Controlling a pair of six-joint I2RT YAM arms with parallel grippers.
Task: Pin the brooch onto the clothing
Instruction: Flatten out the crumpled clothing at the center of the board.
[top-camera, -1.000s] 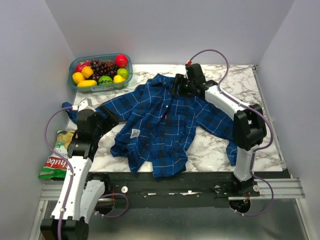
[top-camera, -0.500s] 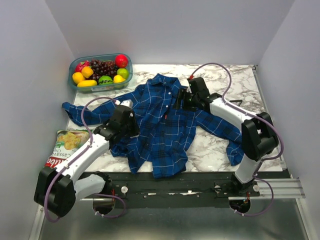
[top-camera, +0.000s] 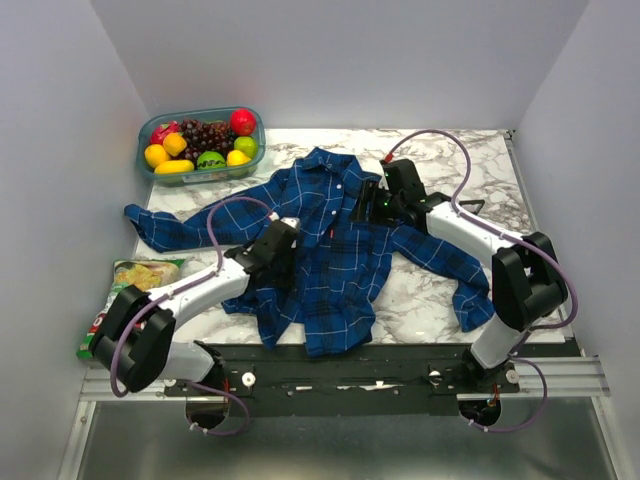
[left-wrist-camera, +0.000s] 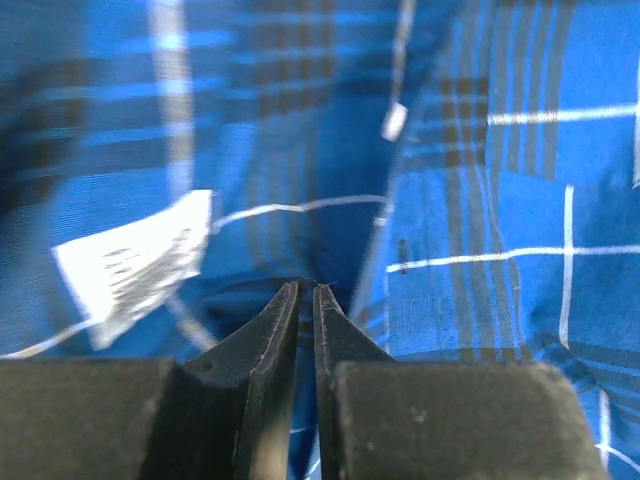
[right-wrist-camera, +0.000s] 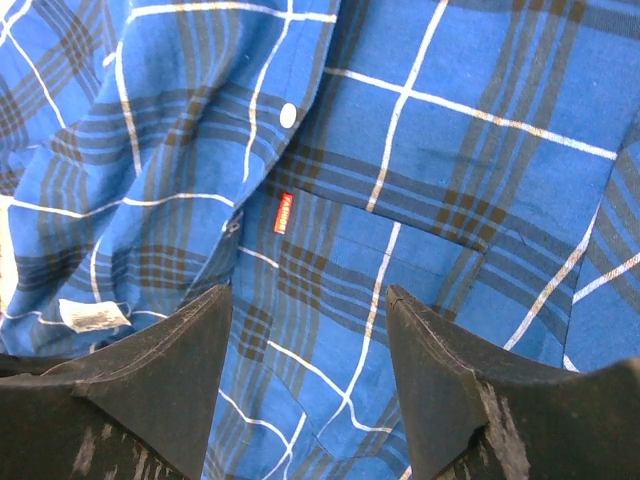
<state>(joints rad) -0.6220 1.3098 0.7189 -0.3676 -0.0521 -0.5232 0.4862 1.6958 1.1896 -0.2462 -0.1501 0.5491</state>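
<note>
Left hand (left-wrist-camera: 307, 290) has slid onto the shirt (top-camera: 340, 255), nearly closed, grip unclear; right hand (right-wrist-camera: 308, 292) apart.

Marble table (top-camera: 425, 300) under plaid shirt (top-camera: 330, 250), fruit tub (top-camera: 258, 135)

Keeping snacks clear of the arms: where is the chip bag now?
In the top view, the chip bag lies at the near left edge of the table, partly hidden by the left arm, nearer than a sleeve of the shirt.

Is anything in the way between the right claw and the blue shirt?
Nothing visible is. The right claw hangs open over the shirt, and only its plaid cloth, the chest pocket and a small red label show below it.
</note>
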